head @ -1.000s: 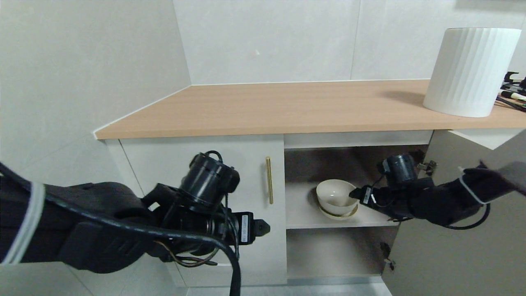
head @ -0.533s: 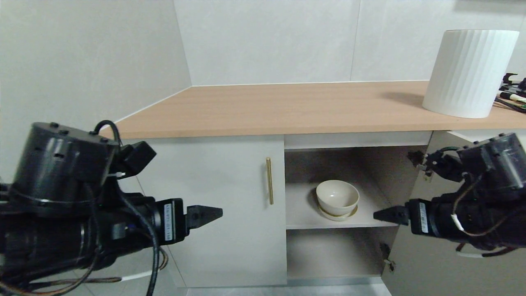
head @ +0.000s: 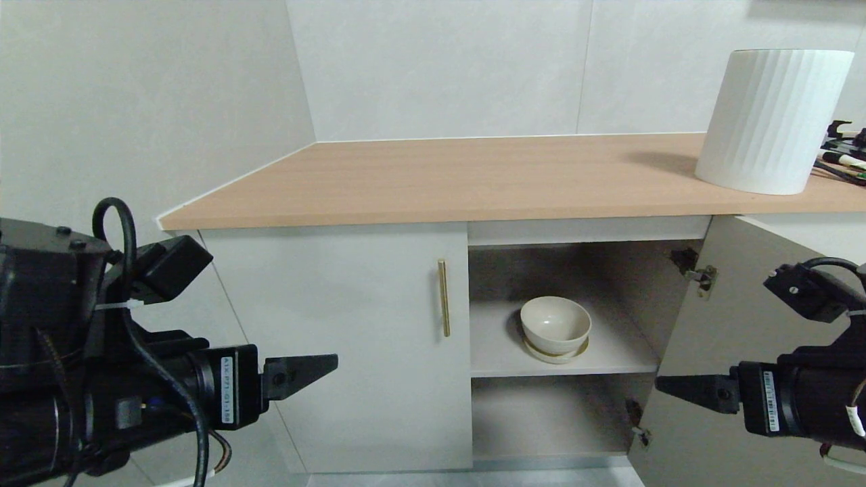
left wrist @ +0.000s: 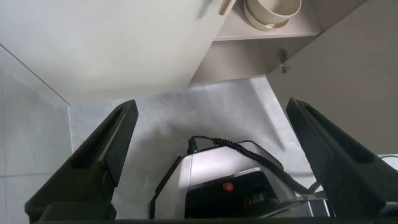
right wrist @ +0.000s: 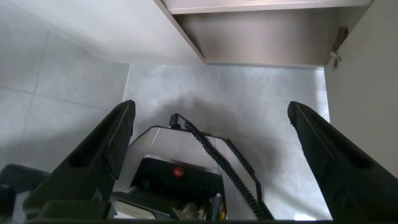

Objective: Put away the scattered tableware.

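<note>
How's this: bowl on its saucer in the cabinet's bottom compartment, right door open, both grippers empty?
Wrong compartment: the head view shows the bowl on its saucer on the upper shelf. Right door open, left gripper and right gripper empty, as said.

Left claw (head: pixel 304 373) and right claw (head: pixel 690 392) held low, near, tips pointing inward; both spread wide.

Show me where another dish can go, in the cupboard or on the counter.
Upper shelf: bare strips on either side of the bowl. Lower shelf: bare. Counter: bare from the left corner to the white container; crowded beyond it, with pens.
</note>
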{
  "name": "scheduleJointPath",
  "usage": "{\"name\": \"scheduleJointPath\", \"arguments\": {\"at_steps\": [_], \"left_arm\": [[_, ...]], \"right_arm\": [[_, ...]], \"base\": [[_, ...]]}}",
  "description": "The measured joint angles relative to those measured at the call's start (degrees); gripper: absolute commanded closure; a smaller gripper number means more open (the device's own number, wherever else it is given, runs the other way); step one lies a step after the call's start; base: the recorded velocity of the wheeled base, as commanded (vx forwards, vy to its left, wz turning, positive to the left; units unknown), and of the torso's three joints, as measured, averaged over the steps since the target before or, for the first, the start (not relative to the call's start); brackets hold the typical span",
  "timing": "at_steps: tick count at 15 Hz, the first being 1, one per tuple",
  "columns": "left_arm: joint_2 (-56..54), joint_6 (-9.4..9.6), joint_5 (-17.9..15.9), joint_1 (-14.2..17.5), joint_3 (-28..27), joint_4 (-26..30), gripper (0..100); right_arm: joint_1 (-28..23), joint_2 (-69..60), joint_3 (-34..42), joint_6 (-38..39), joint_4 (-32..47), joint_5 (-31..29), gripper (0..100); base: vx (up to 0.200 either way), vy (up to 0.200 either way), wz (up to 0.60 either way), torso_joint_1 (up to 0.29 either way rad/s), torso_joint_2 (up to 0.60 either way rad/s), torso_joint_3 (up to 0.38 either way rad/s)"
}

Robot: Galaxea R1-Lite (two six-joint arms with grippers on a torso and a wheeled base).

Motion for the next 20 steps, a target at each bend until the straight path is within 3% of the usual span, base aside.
{"name": "scheduleJointPath", "arguments": {"at_steps": [13,20], "left_arm": [[-0.24,-0.11,-0.07,0.0,0.05,0.02,0],[-0.28,0.0,-0.02,0.02,0.16,0.02,0]], "right_arm": [[0.13,-1.08,1.4,-2.06,0.44,-0.13,0],[0.15,-1.33,1.6,-2.44,0.46,-0.13,0]], "base": [[-0.2,0.0,0.0,0.003,0.0,-0.001],[0.0,0.0,0.0,0.0,0.0,0.0]]}}
